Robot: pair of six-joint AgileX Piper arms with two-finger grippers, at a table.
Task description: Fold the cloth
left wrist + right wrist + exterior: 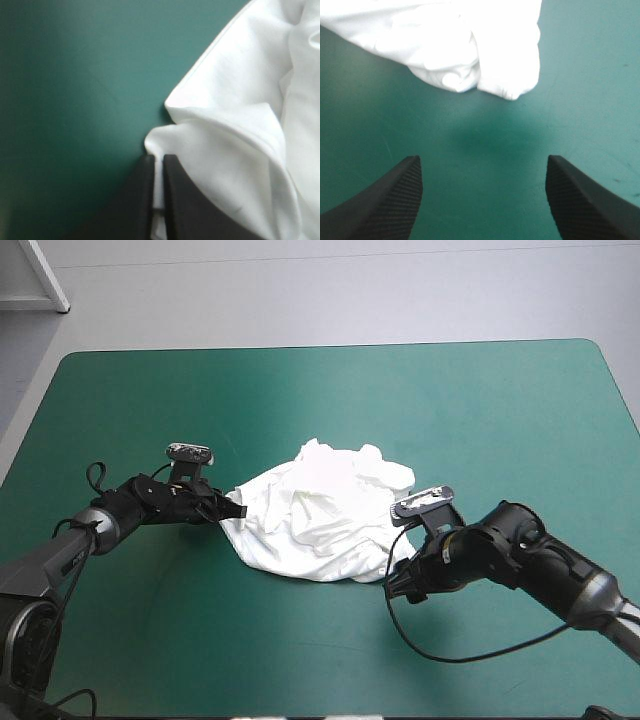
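**Left gripper (pixel 157 157) locked on the T-shirt (pixel 320 510), right gripper (pixel 482 160) open beside it**

Left's fingers (pixel 180 200) are all but closed, with white cloth pinched between them at the T-shirt's left edge. Right's stand wide apart and empty, just short of the T-shirt's near right corner, a rolled lump. T-shirt is a crumpled heap on the teal-green cover (pixel 400 390), bare cover all round it. Spreading comes first, I'd say: right goes in low, takes one layer of that corner, then both draw apart evenly
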